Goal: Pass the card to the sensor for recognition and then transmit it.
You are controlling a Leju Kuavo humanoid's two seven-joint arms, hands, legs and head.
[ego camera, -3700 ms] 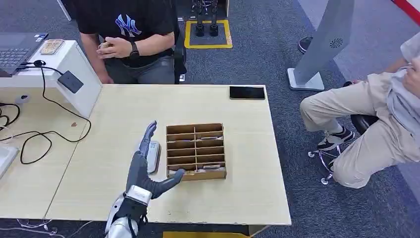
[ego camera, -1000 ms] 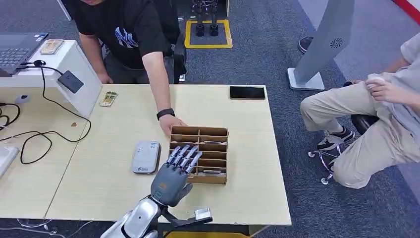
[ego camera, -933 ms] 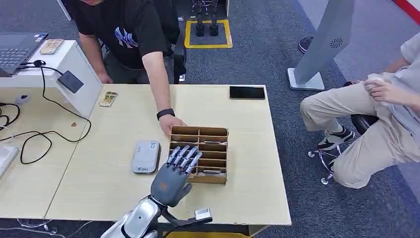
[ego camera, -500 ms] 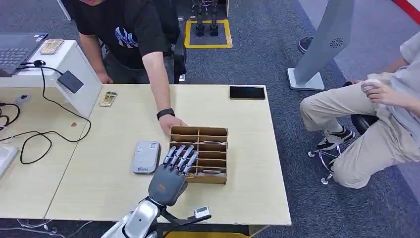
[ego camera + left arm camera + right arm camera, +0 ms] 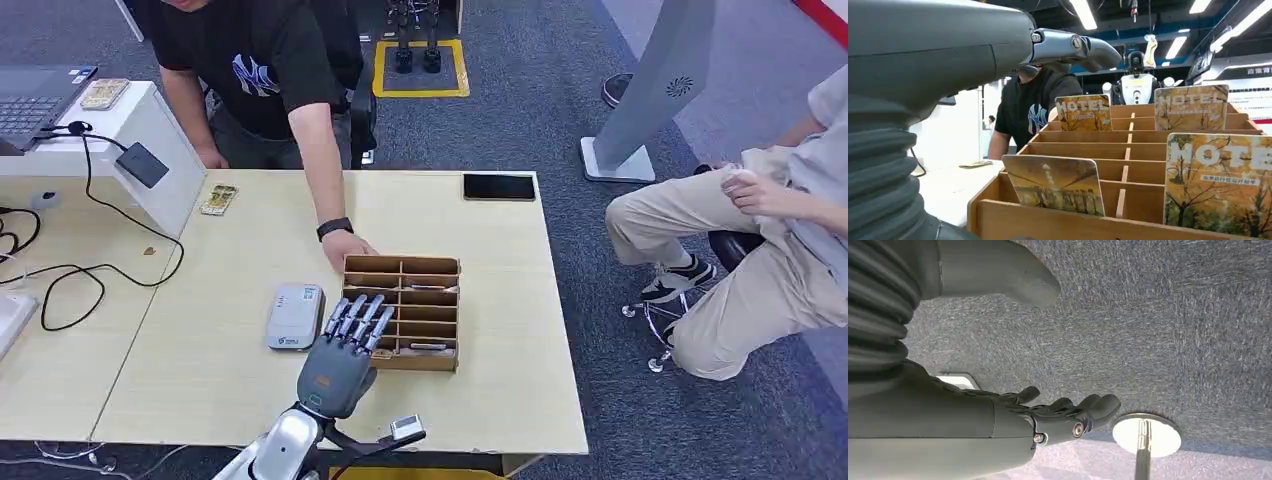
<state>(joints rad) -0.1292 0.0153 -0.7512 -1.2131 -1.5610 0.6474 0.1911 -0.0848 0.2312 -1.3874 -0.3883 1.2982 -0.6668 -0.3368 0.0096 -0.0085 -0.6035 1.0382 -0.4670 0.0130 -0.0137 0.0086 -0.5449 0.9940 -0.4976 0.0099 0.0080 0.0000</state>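
Note:
A wooden card rack (image 5: pixel 400 312) stands mid-table with several cards upright in its slots. My left hand (image 5: pixel 340 360) hovers over its near left corner, fingers stretched out and apart, holding nothing. In the left wrist view the fingers (image 5: pixel 1073 46) reach over the rack (image 5: pixel 1128 150), where a HOTEL card (image 5: pixel 1219 185) and a picture card (image 5: pixel 1055 184) stand nearest. A grey-white sensor (image 5: pixel 295 316) lies flat left of the rack. A person's hand (image 5: pixel 345 248) rests on the rack's far left corner. My right hand (image 5: pixel 1058 416) hangs empty over carpet.
A loose card (image 5: pixel 218 198) lies near the table's far left edge. A black phone (image 5: pixel 498 187) sits at the far right edge. A white box with a black reader (image 5: pixel 142 165) and cables stands on the left. Another person (image 5: pixel 760 240) sits to the right.
My left hand came from beside the sensor to the rack and has drifted slightly left in the last second. The person leaned in, laid a card on the table and touched the rack.

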